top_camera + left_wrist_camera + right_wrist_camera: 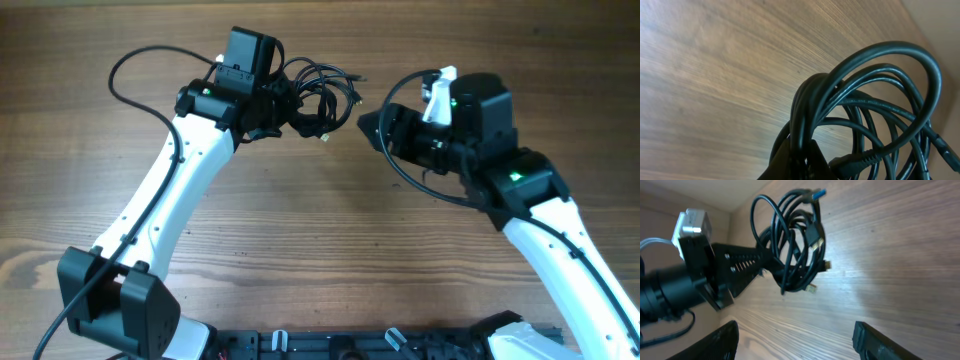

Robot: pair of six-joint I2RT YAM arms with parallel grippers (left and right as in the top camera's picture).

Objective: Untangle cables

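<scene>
The cables (322, 92) are a fist-sized bundle of thin black cords with small plug ends, at the far middle of the table. My left gripper (285, 112) is shut on the bundle's left side. In the left wrist view the cables (875, 105) loop out from between the closed fingers (802, 160). In the right wrist view the cables (795, 245) hang from the left gripper's fingers above the wood. My right gripper (372, 126) is open and empty, just right of the bundle and apart from it; its two fingers (795, 342) show wide apart.
The wooden table (320, 250) fills the view. The left arm (170, 190) reaches up from the lower left, the right arm (540, 210) from the lower right. A thicker black robot cable (130, 70) loops at the upper left.
</scene>
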